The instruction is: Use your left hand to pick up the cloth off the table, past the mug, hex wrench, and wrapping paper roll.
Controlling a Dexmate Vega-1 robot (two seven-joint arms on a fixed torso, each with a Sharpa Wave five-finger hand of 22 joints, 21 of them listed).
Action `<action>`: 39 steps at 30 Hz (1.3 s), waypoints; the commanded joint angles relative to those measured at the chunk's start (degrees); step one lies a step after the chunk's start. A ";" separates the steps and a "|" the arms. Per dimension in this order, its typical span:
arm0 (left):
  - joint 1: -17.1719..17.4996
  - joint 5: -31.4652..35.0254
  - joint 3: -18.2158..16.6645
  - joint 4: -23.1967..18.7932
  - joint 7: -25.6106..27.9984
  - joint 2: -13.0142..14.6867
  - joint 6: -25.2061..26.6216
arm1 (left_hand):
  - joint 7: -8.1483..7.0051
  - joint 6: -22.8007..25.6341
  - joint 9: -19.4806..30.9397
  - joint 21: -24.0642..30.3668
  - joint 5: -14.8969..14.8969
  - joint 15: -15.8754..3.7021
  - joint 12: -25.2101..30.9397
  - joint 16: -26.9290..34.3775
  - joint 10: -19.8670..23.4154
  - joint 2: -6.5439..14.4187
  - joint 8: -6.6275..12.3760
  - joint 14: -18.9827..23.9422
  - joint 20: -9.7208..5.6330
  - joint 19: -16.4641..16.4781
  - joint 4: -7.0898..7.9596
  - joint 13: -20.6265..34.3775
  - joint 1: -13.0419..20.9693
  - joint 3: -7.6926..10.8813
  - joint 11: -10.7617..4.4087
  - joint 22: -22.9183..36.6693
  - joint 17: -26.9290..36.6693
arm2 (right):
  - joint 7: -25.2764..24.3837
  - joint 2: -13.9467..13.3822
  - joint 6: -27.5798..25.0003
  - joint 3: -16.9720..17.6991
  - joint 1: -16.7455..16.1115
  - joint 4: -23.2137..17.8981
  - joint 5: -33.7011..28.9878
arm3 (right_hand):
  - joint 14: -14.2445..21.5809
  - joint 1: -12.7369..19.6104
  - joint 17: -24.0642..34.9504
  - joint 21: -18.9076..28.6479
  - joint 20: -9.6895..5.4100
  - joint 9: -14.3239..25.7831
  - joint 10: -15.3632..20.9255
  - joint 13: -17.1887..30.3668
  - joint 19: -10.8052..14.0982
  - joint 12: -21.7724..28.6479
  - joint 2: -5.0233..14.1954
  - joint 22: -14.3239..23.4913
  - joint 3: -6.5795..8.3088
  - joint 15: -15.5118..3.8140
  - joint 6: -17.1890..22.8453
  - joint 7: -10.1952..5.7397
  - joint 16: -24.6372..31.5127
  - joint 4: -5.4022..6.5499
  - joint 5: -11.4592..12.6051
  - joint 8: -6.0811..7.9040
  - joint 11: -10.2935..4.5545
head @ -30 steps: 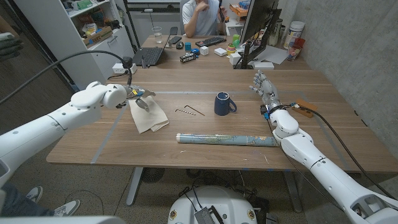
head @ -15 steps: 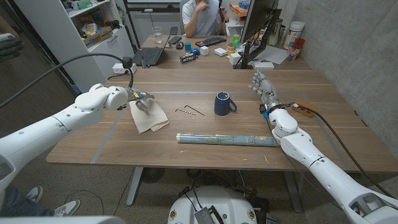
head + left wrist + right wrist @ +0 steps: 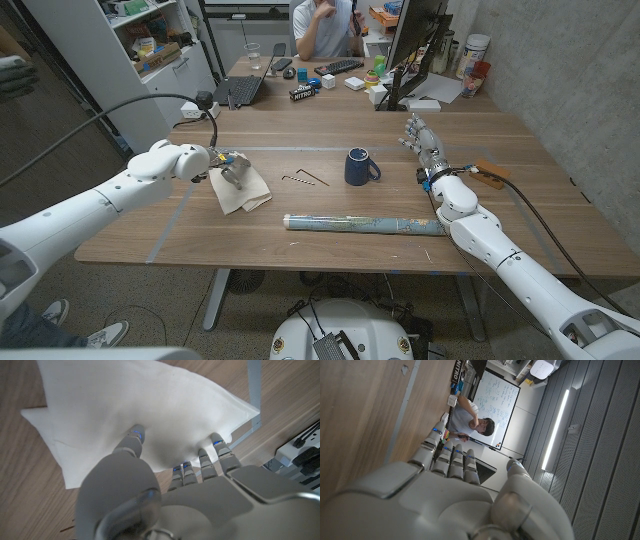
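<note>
The cream cloth (image 3: 245, 193) lies on the left part of the wooden table (image 3: 330, 140). My left hand (image 3: 230, 168) is over its far edge. In the left wrist view the fingertips (image 3: 134, 436) press down on the cloth (image 3: 140, 395), thumb and fingers set apart, with no fold pinched between them. The dark blue mug (image 3: 359, 167) stands at the centre. The hex wrench (image 3: 305, 180) lies between mug and cloth. The wrapping paper roll (image 3: 365, 223) lies lengthwise near the front edge. My right hand (image 3: 423, 137) stands at the right with fingers apart, holding nothing.
A power strip (image 3: 199, 108) with a black cable sits at the table's back left, also visible as the power strip (image 3: 299, 451) close to my left hand. A small orange-brown object (image 3: 490, 169) lies by my right wrist. A person (image 3: 325, 25) sits at a cluttered desk behind.
My left arm has reached further in and the hand has come down onto the cloth's far edge. The right arm, mug, wrench and roll have not moved.
</note>
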 commanded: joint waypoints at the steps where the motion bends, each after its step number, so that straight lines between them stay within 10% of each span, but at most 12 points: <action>1: -0.70 -5.15 1.64 5.39 -0.24 -3.47 -0.05 | 0.02 0.40 0.20 -0.11 0.04 0.17 0.43 0.45 0.27 0.23 0.37 0.89 0.28 0.63 0.20 0.31 0.55 -0.35 -0.09 0.20 0.10 | -0.03 -0.69 -0.42 0.29 -0.75 -0.54 0.28 | 0.57 -0.33 0.00 0.47 0.02 0.24 0.69 0.12 0.43 0.20 0.09 0.26 0.07 -0.20 0.32 -0.18 0.46 -0.30 0.17 0.06 0.00; 5: -0.68 -9.37 1.33 7.10 -0.93 -4.96 1.76 | 0.73 0.58 0.19 1.03 0.01 0.79 0.65 1.00 0.70 1.03 0.30 3.08 0.07 4.07 0.09 0.35 1.45 -0.49 0.66 0.54 0.09 | 0.03 -0.86 -0.50 0.36 -0.82 -0.77 0.34 | 0.62 -0.36 0.00 0.46 0.09 0.24 0.75 0.12 0.42 0.22 0.10 0.27 0.07 -0.19 0.40 -0.25 0.47 -0.32 0.16 0.08 -0.01; 12: -0.05 -14.16 1.77 7.97 0.29 -5.75 3.75 | 1.84 4.49 0.29 5.71 -0.83 0.35 2.40 2.31 5.24 3.17 1.21 11.03 0.04 19.57 -0.54 0.56 6.29 -1.60 1.69 0.66 0.24 | 0.40 -1.06 -0.63 0.45 -0.74 -0.90 0.61 | 0.73 -0.42 0.00 0.47 0.11 0.25 0.81 0.12 0.48 0.23 0.11 0.27 0.07 -0.16 0.64 -0.29 0.50 -0.35 0.16 0.16 -0.11; 22: 1.15 -16.59 2.28 5.56 3.18 -4.97 7.17 | 1.17 25.43 1.48 10.83 -0.66 -6.22 9.10 7.88 22.46 6.62 7.61 28.75 -0.26 38.79 -1.16 2.93 19.88 -3.76 -2.68 0.10 1.59 | 1.31 -0.14 0.05 -0.17 0.11 0.60 0.79 | 0.81 -0.48 -0.01 0.46 0.21 0.25 0.80 0.12 0.46 0.21 0.14 0.27 0.08 0.04 0.69 -0.29 0.51 -0.40 0.15 0.15 -0.12; 25: 1.95 -17.20 1.97 4.75 5.21 -4.62 7.70 | 1.40 34.14 2.84 13.57 -0.42 -10.49 12.31 10.14 31.69 7.84 11.52 35.87 -4.16 46.24 -0.97 4.51 23.22 -3.47 -5.33 0.02 1.76 | 1.32 0.06 0.19 -0.30 0.31 0.83 0.70 | 0.79 -0.50 -0.01 0.46 0.23 0.25 0.79 0.12 0.47 0.20 0.15 0.27 0.09 0.05 0.72 -0.32 0.50 -0.41 0.15 0.15 -0.16; 28: 2.50 -17.92 1.64 3.65 6.20 -4.20 8.66 | 1.06 38.64 3.78 15.00 -0.20 -12.41 13.77 11.41 36.26 8.65 13.95 41.36 -6.47 49.59 -0.89 5.59 24.77 -2.56 -7.03 0.00 1.63 | 1.43 0.03 0.21 -0.38 0.43 0.87 0.63 | 0.75 -0.52 -0.01 0.45 0.26 0.25 0.79 0.12 0.47 0.19 0.16 0.27 0.09 0.00 0.69 -0.31 0.48 -0.43 0.15 0.13 -0.16; 39: 3.75 -18.01 1.43 -1.00 7.56 -2.40 10.55 | 0.03 46.25 5.85 16.25 -0.25 -14.96 16.50 13.28 44.03 9.10 18.82 48.40 -8.59 51.85 -0.84 8.04 25.97 -2.31 -6.01 -0.03 2.20 | 1.96 0.20 1.57 -0.07 -0.06 1.13 1.07 | 0.78 -0.60 -0.01 0.44 0.27 0.25 0.83 0.12 0.46 0.19 0.17 0.27 0.09 0.01 0.72 -0.33 0.47 -0.50 0.14 0.11 -0.15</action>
